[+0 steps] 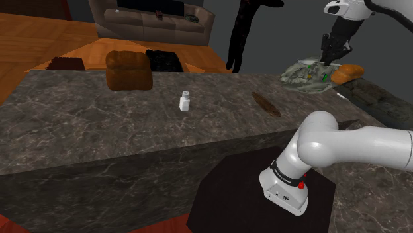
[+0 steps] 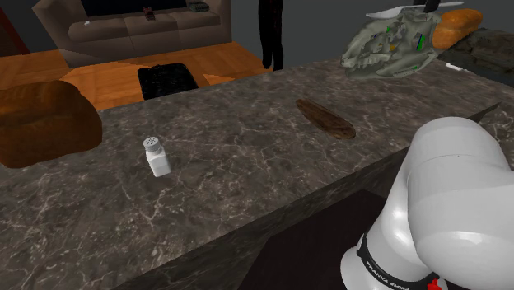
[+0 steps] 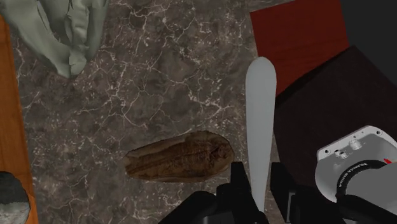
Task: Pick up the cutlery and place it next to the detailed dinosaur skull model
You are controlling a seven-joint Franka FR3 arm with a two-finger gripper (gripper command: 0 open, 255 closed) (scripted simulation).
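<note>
The gripper (image 3: 258, 183) pinches the pale cutlery (image 3: 261, 114) between its fingers, up in the air over the counter (image 3: 159, 95), so the carrying step is in hand, and next, I think, it must lower it beside the skull (image 3: 67, 32) and let go

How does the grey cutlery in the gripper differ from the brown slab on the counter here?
Colour: the cutlery is plain, smooth grey; the brown slab is ribbed and textured. Shape: the cutlery is long and narrow, the slab a broader oval. State: the cutlery is clasped by the gripper, while the slab lies flat on the marbled counter, untouched. Both are elongated with rounded ends.
</note>
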